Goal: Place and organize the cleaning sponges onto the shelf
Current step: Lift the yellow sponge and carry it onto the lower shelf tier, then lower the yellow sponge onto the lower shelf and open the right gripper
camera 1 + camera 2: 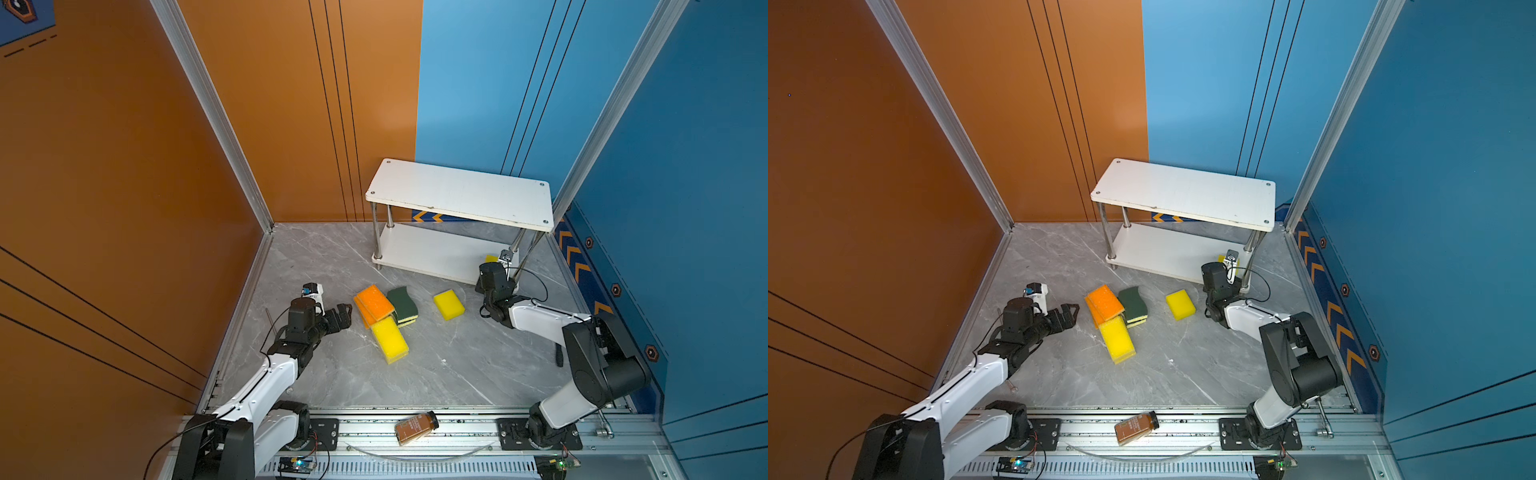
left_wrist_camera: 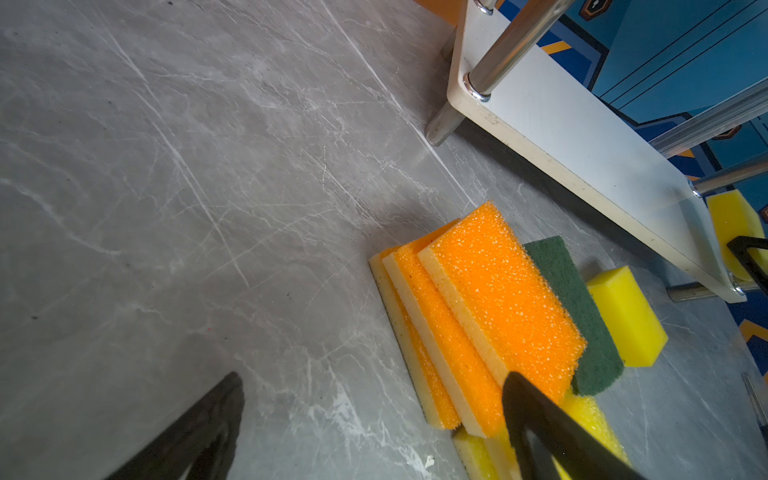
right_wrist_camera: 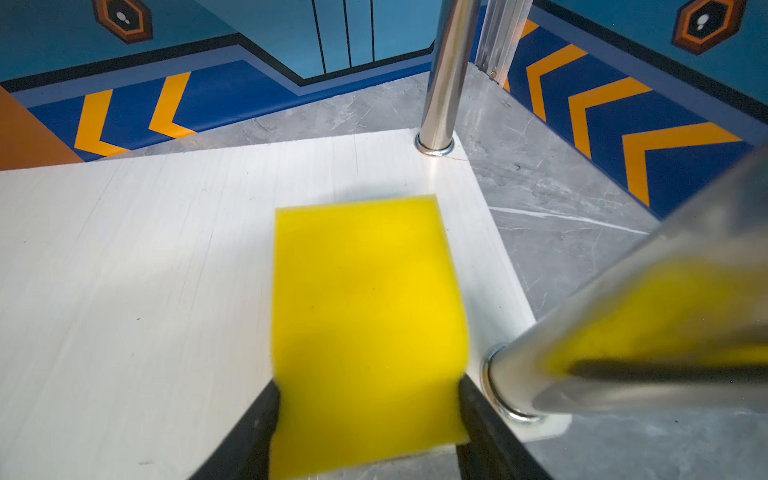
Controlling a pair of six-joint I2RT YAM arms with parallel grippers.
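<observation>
- left arm [image 1: 266, 382]: stretched low and forward from base, wrist near level
- left gripper [image 1: 341, 316]: jaws spread wide, holding nothing, tips pointing toward middle
- right arm [image 1: 540, 320]: elbow raised high, forearm sloping down and forward
- right gripper [image 3: 368, 415]: fingers [image 3: 253, 428] pinching sponge [image 3: 365, 299] from both sides

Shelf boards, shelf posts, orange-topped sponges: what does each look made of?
Shelf boards: probably laminated or painted wood, matte white; fine straight grain lines show. Shelf posts: polished metal, likely steel; mirror-like reflections. Orange-topped sponges: soft open-pored foam, coarse orange layer over a pale yellow base; pores visible.
</observation>
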